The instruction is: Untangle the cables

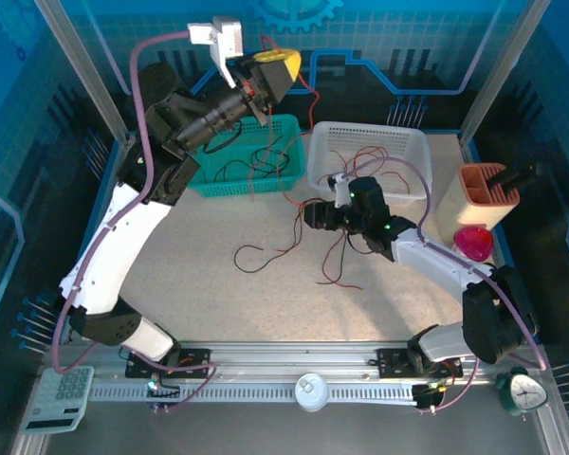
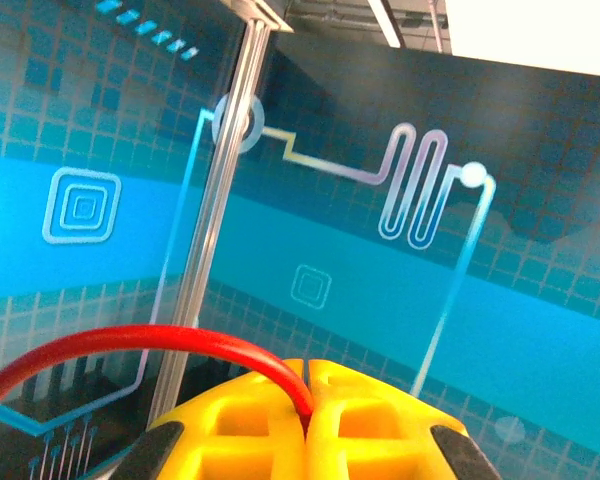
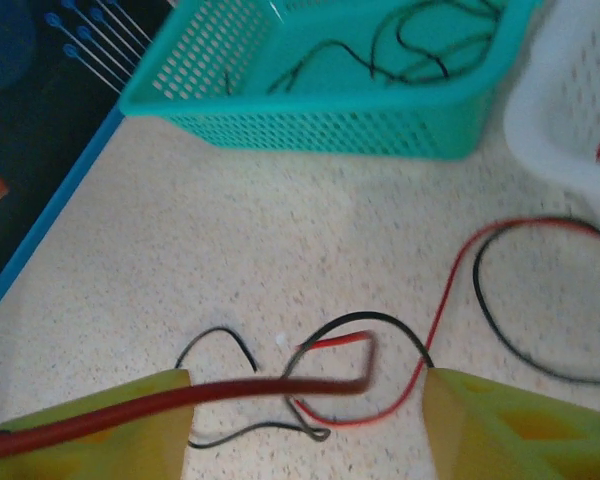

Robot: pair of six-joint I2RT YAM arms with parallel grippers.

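My left gripper is raised high above the teal basket, its yellow fingers shut on a thin red cable. That cable hangs down toward the baskets. More red and black cables lie in the teal basket, in the white basket and tangled on the table. My right gripper hovers low over the table tangle. Its jaws stand open, and a blurred dark red cable crosses from the left finger into the gap. Black and red loops lie below.
Both baskets stand side by side at the back; the teal basket and white basket lie just ahead of the right gripper. An orange holder and a pink object sit at the right. A calculator and clock lie by the near rail.
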